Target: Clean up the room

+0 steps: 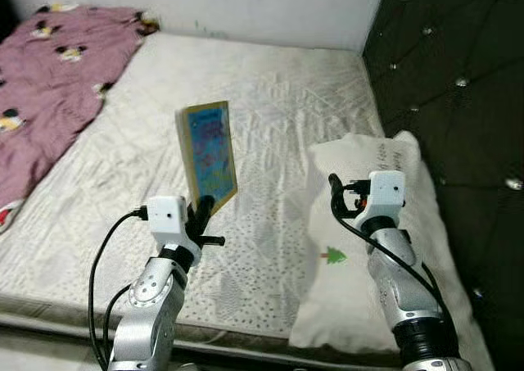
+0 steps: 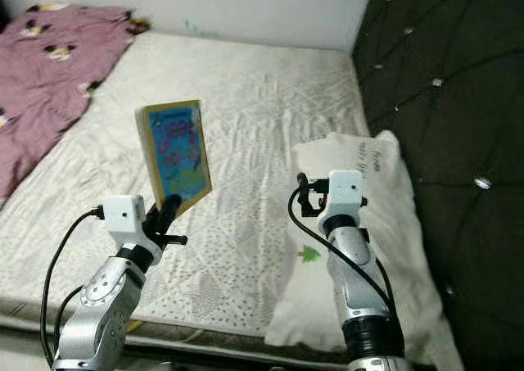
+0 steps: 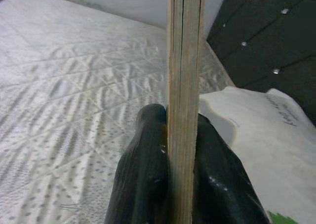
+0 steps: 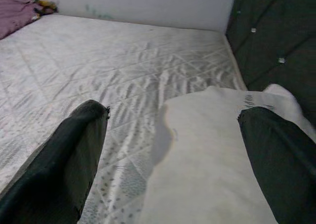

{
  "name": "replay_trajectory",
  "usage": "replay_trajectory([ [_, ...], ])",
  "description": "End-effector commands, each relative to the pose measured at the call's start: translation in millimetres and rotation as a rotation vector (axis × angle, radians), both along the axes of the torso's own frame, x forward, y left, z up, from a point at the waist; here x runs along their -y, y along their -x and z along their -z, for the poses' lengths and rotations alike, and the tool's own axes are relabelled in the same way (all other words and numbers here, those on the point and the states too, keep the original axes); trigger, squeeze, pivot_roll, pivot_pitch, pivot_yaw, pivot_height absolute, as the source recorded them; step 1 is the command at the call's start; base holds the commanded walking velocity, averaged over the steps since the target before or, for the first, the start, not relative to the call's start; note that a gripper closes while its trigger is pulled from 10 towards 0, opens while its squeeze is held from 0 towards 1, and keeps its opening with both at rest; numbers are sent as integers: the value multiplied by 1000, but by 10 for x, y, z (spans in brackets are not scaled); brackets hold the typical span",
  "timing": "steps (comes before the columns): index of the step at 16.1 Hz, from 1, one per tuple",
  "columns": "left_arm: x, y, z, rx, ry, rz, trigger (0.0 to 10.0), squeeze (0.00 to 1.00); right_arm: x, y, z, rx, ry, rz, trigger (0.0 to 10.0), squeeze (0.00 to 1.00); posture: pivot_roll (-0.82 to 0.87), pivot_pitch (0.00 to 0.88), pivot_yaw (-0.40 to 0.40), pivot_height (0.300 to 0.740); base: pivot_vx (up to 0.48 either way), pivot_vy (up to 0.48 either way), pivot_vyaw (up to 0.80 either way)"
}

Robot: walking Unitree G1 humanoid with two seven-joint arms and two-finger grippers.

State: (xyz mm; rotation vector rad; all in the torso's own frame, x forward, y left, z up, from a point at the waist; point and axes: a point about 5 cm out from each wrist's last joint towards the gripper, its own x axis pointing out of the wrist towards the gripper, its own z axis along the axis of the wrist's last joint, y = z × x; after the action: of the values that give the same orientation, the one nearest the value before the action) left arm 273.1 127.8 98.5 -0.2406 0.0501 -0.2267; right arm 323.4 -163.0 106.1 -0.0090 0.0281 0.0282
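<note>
Blanket of mauve cartoon-print fabric (image 1: 57, 76) bunched far left on the white quilted mattress (image 1: 270, 101). Left gripper (image 1: 203, 210) pinches the lower edge of a thin board book with a blue cover (image 1: 210, 150), held upright above the bed. Right gripper (image 4: 173, 135), fingers spread, hovers over the white pillow (image 1: 360, 248) (green tree print). Carry step, likely; next needs a spot for the book.

Glossy book cover (image 1: 210, 152), quilted mattress cloth (image 1: 278, 101)
</note>
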Motion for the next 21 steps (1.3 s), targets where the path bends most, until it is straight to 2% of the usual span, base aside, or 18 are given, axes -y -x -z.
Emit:
replay_trajectory([
  [1,49,-15,-84,37,3,19,10000,0,16,7,5,-3,2,6,10000,0,-21,129,-38,740,0,0,-712],
  [9,-49,-21,-73,30,1,-96,10000,0,-38,10,4,2,-3,-33,10000,0,-19,133,-43,740,0,0,0],
  [18,-76,-29,-39,11,-29,-111,10000,0,-43,27,20,-3,0,-45,10000,0,-19,133,-42,740,0,0,0],
  [21,-76,-30,-37,11,-34,-115,10000,0,-46,27,22,-2,0,-51,10000,0,-18,131,-43,707,0,0,0],
])
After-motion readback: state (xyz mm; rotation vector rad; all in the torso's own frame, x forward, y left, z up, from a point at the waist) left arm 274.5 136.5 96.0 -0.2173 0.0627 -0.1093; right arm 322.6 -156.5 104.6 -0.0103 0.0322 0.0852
